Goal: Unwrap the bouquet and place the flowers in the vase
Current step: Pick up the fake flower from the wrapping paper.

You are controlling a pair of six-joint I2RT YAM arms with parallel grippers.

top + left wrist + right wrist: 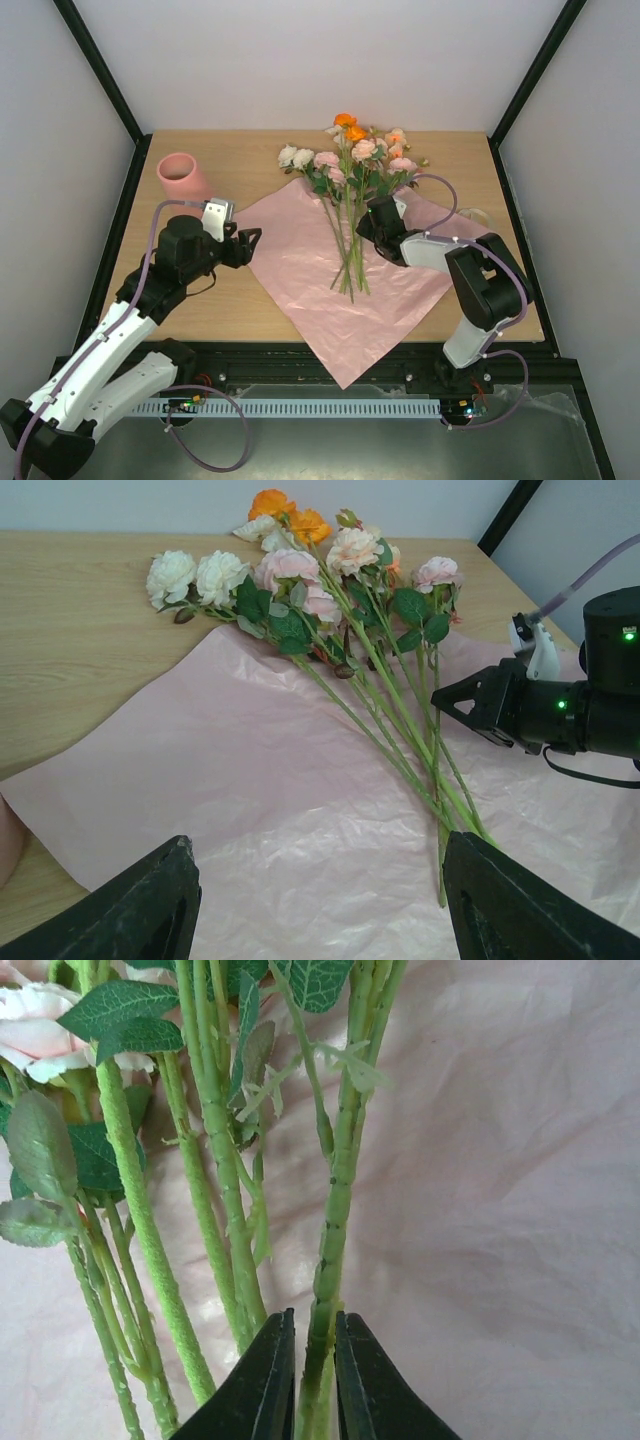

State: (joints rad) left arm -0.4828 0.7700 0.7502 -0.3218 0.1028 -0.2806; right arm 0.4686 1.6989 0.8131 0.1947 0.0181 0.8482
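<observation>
We are looking at the flowers (352,160) lying loose on the opened wrapping paper (300,285), blooms at the top centre of the overhead frame, stems fanning down to the middle. The vase (183,177) is standing upright on the bench (250,150) at the upper left, well apart from them. The right hand (315,1332) is closing on 1 green stem (335,1210) at the bottom centre of its wrist view. Both fingers are standing on either side of it, and the neighbouring stems are lying just to the left, outside the grip. The left hand (253,238) is hovering with its fingers spread wide, holding nothing, at the paper's left edge, between vase and flowers.

We are judging this as the pick of 1 flower for the vase. To do it well, we are wanting a firm hold before any lift, since the stem is looking thin and could swivel between the fingers. Leaves of neighbouring stems are crowding in close, so a slow, straight lift is looking wise, with an eye on anything dragging along. The bloom end is looking heavier, so we are expecting the stem tip to need tilting down toward the vase mouth.
</observation>
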